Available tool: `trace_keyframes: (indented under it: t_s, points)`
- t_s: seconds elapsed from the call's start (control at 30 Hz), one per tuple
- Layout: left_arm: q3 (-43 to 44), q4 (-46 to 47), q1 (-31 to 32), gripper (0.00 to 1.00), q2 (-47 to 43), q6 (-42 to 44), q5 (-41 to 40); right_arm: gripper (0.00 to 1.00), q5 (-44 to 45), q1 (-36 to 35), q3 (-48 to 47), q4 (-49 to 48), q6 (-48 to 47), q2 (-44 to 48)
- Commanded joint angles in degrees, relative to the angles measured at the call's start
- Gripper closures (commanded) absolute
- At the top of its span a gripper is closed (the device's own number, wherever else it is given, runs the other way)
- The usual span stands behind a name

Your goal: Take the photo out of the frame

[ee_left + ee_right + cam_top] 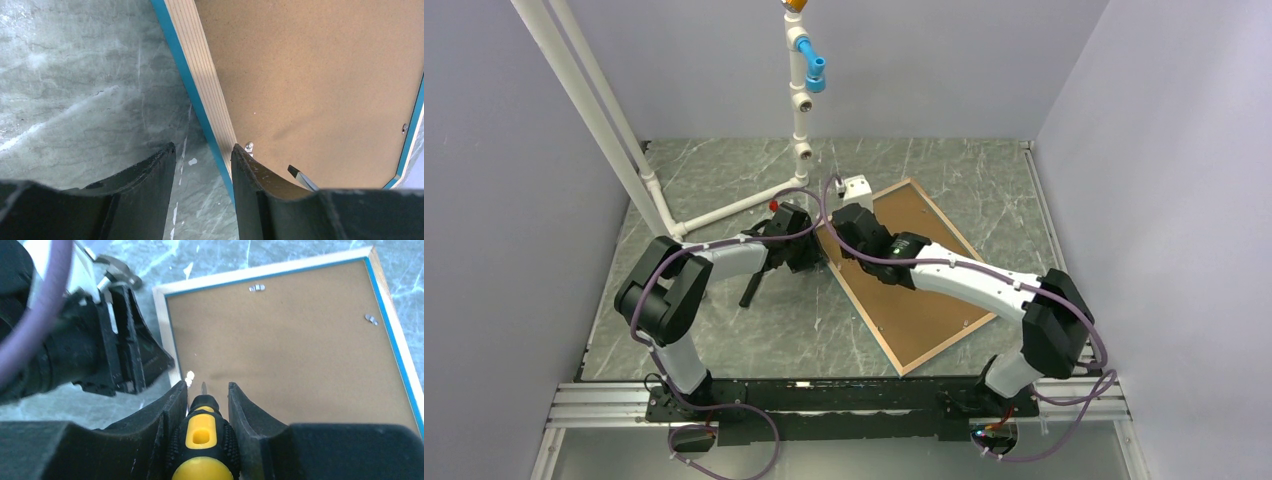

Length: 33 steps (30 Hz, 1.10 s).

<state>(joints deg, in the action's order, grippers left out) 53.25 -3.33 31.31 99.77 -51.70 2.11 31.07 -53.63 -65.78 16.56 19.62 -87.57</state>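
The frame [924, 320] lies face down on the marble table, its brown backing board [290, 350] up inside a pale wood rim with a turquoise edge. The photo is hidden under that board. My left gripper [202, 150] stands open at the frame's left rim [200, 65]; one finger is over the table, the other over the rim beside a small metal tab [248, 147]. My right gripper [206, 387] is shut on a yellow-and-black screwdriver [202, 435]. The screwdriver's tip hovers over the board near the same rim. Both grippers meet at the frame's far left corner [829, 235].
A white pipe stand with blue fittings [801, 100] rises behind the frame, and a slanted white pipe [594, 110] runs at the far left. A small white block [856, 186] is part of my right gripper's hand. Several more metal tabs [257, 288] hold the board. Walls enclose the table.
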Motion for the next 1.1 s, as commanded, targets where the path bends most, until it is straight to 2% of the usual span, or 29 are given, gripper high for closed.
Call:
trace_keyframes:
  t_s: [0.0,0.17,0.53,1.07]
  points:
    - [-0.73,-4.90,0.02,0.50,1.24,2.30,-1.67,1.00,-1.09,0.27,-5.11,-4.24,-0.06,-2.78]
    - [-1.15,-4.93,0.03,0.50,1.05,2.27,-1.76,1.00,-3.01,0.28,-6.38,-4.80,-0.39,-5.90]
    - [-1.26,-3.88,0.05,0.50,1.90,1.95,-1.05,1.00,-5.55,0.28,-3.96,-5.82,0.71,-6.46]
    - [-1.72,-3.97,0.06,0.49,2.16,1.98,-1.17,1.00,-1.41,0.26,-0.18,0.91,0.66,-2.30]
